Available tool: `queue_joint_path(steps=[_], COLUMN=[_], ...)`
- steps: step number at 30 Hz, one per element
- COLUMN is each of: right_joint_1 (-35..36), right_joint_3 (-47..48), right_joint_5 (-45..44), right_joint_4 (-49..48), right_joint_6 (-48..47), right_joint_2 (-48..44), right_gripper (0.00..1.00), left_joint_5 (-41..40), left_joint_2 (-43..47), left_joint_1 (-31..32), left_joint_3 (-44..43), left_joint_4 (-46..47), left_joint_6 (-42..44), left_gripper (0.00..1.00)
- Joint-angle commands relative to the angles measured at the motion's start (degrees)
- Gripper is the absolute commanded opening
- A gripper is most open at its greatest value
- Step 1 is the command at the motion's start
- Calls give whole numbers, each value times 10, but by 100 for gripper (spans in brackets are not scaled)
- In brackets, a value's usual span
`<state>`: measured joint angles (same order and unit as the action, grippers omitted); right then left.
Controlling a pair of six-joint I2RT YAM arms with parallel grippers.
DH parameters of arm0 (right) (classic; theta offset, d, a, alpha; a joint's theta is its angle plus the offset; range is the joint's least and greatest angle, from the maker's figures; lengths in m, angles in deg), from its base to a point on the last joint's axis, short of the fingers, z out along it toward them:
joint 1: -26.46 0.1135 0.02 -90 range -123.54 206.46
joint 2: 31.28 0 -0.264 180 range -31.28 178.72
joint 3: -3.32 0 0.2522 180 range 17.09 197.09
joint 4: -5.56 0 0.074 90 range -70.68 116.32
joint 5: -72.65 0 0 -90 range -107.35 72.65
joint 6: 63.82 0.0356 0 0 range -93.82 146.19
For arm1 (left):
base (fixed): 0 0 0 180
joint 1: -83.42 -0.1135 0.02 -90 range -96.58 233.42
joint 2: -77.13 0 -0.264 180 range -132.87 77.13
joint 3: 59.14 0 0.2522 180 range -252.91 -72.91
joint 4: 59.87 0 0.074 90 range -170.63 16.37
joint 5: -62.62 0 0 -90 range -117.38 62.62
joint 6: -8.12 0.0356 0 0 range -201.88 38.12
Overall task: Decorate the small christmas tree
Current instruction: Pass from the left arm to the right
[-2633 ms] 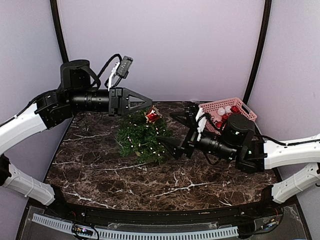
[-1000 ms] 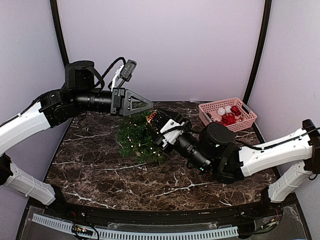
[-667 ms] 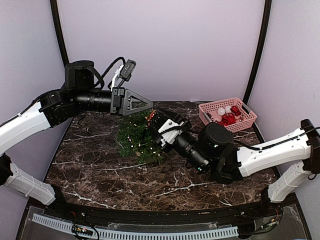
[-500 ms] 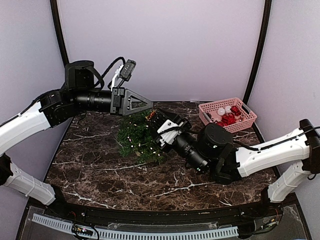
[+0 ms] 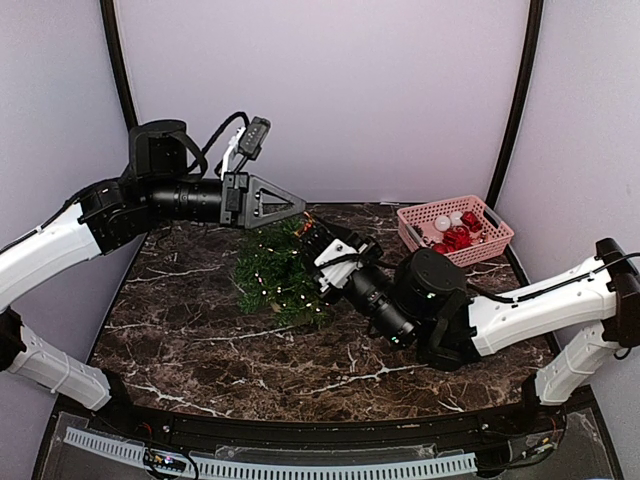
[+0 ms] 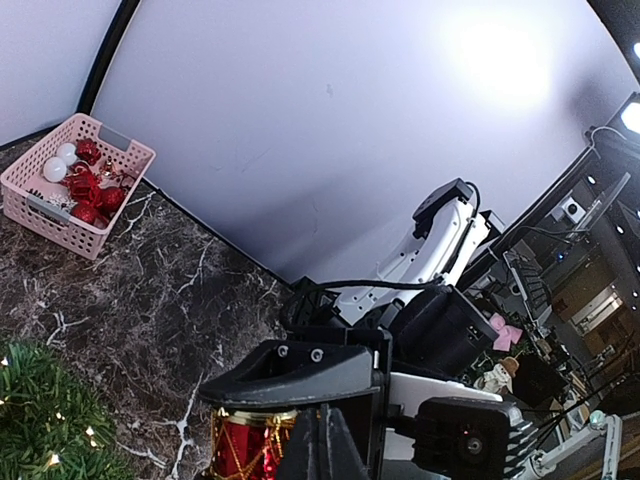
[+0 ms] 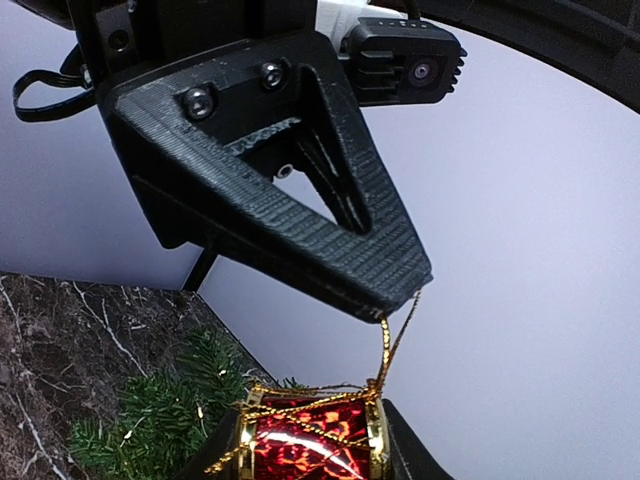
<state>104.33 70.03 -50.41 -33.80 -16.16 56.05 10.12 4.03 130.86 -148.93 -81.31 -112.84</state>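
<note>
1. The left gripper (image 7: 398, 292) is clamped shut on the gold thread loop (image 7: 385, 350), and the red drum ornament (image 7: 312, 440) dangles just beneath its tip
2. The right gripper (image 5: 310, 234) comes in from under, with its fingers on either side of the drum; I cannot tell whether they press on it
3. The drum looks light and rigid, with glossy foil sides that would likely slip in a pinch. The thin, limp loop is the better hold, since it must stay open to go over a twig
4. The small christmas tree (image 5: 272, 270) stands just beneath the left gripper and right in front of the right one, on the marble table (image 5: 200, 340)
5. Its needle branches should be soft and springy, and the tree is probably light enough to tip if pushed, so aim for a stiffer outer twig
6. The pink basket (image 5: 490, 247) sits well behind the right gripper, beyond its wrist
</note>
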Motion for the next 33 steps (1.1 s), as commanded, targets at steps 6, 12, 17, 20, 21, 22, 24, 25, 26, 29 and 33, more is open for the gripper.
queue_joint_path(steps=[6, 12, 17, 20, 21, 22, 24, 25, 26, 29, 33], right_joint_1=[6, -6, -28, -43, -49, -56, -68, -73, -80, -92, -107], right_joint_3=[-16, -26, -23, -20, -19, -17, -11, -7, -4, 5, 17], right_joint_5=[19, 86, 171, 230, 251, 274, 318, 342, 362, 420, 499], right_joint_4=[-6, 82, 165, 199, 206, 213, 228, 233, 239, 251, 269], right_joint_6=[75, 204, 318, 383, 405, 420, 467, 482, 502, 539, 584], right_joint_2=[-44, -93, -129, -143, -148, -152, -154, -154, -154, -144, -122], right_gripper=[37, 36, 36, 35, 36, 36, 36, 36, 36, 35, 35], left_joint_5=[-27, -102, -124, -129, -127, -122, -89, -59, -46, -3, 35], left_joint_2=[40, 98, 126, 134, 138, 139, 143, 144, 144, 132, 115], left_joint_1=[-22, -40, -46, -47, -47, -47, -47, -48, -47, -47, -45], left_joint_3=[16, 45, 64, 79, 82, 92, 110, 117, 131, 139, 139], left_joint_4=[22, 2, -16, -25, -23, -21, 8, 18, 35, 40, 35], left_joint_6=[2, 34, 66, 79, 82, 84, 91, 97, 100, 121, 140], left_gripper=[40, 69, 75, 76, 76, 76, 76, 76, 76, 75, 74])
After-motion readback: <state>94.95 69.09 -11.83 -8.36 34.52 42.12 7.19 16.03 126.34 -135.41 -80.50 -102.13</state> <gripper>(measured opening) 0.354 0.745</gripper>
